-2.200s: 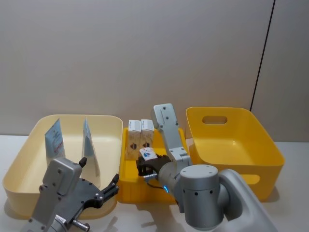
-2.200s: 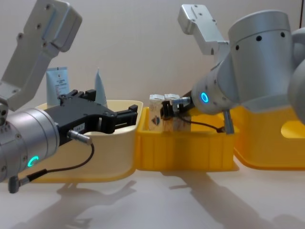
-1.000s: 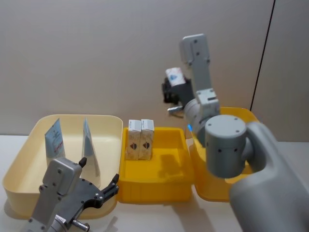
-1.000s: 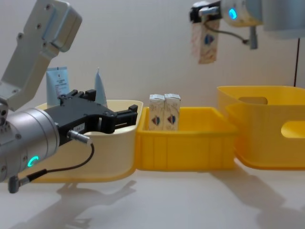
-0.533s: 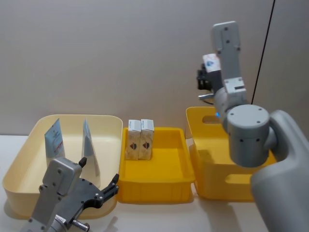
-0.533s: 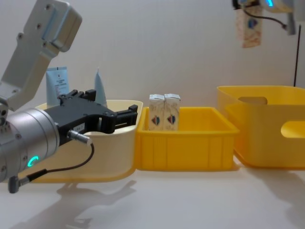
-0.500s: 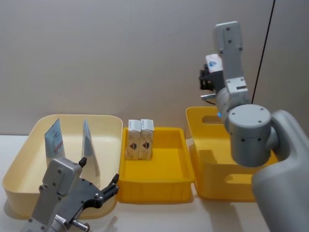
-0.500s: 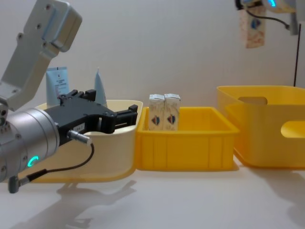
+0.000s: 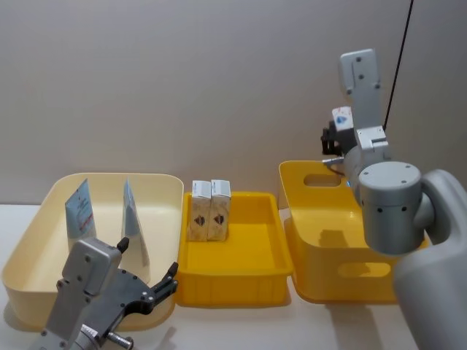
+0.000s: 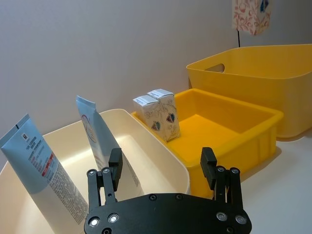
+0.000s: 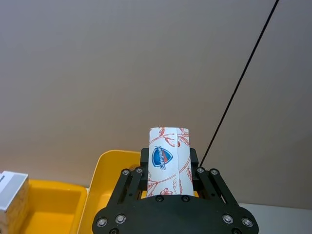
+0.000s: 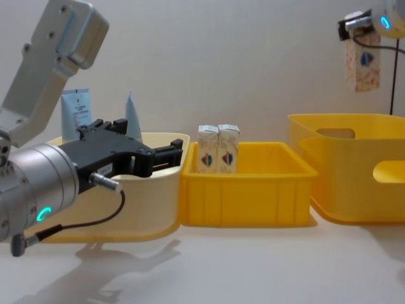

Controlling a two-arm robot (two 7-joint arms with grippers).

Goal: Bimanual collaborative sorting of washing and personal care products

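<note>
Up at two o'clock above the deep yellow bin (image 12: pixel 335 183), the right gripper (image 11: pixel 169 158) clamps a small white carton (image 12: pixel 362 63) by its flat sides, likely light, stiff but crushable card, while the left gripper (image 10: pixel 162 162) sits at seven o'clock, jaws apart.

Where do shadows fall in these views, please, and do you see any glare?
Chest view: soft shadows of the left gripper and the cream bin lie on the table. Head view: a dim patch darkens the floor of the deep yellow bin, below the right gripper and its carton. Right wrist view: the carton is evenly lit, with no glare.
</note>
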